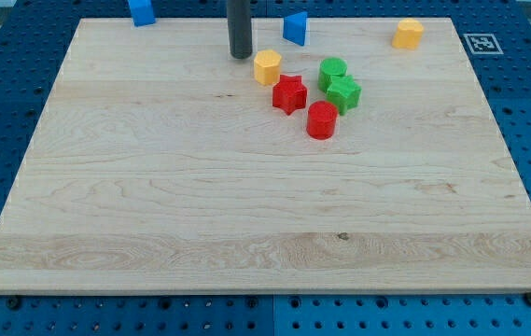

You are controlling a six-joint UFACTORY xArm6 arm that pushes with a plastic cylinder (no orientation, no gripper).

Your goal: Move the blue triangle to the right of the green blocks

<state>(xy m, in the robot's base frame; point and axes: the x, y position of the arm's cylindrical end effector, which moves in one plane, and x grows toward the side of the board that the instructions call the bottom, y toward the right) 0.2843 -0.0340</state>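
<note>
My tip (240, 54), a bare rod grasping nothing, is standing upper centre, left of the blue triangle (295, 28). Pushing rightward is risking clipping the yellow hexagon.

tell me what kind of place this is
Probably a robotics lab bench: a pale wooden board lies on a blue perforated mounting plate, with a printed black-and-white marker tag and small coloured blocks.
</note>
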